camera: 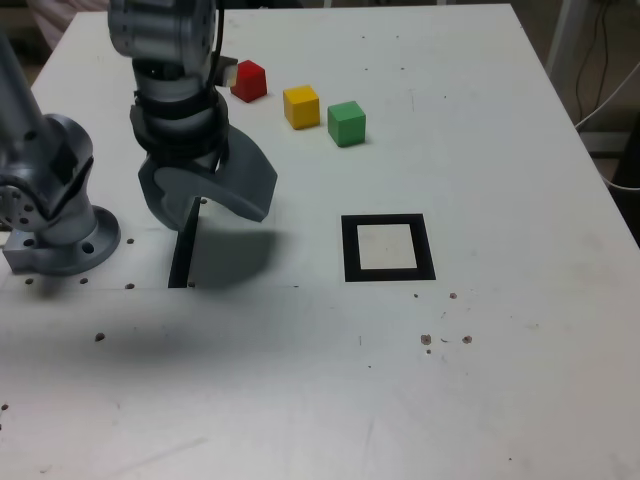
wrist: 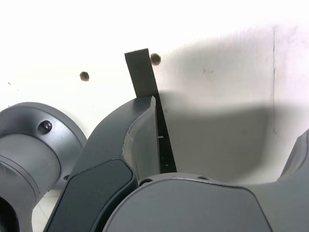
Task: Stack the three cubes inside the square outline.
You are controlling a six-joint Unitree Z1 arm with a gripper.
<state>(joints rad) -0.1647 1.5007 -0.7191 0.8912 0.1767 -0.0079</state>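
Observation:
Three cubes sit in a row at the far side of the white table in the exterior view: red (camera: 248,81), yellow (camera: 301,106) and green (camera: 346,123). The square outline (camera: 350,250), a thick black frame with a pale centre, lies nearer the front, to the exterior view's right of the arm, with nothing in it. My gripper (camera: 205,205) hangs low over the table, in front of the red cube and apart from all three. Its jaws are open with nothing between them. The wrist view shows the gripper (wrist: 227,121) over bare table; no cube shows there.
A narrow black strip (camera: 181,255) lies on the table under the gripper, also seen in the wrist view (wrist: 144,79). The arm's base (camera: 60,235) stands at the exterior view's left. Small screw holes (wrist: 84,76) dot the table. Cables hang past the right edge.

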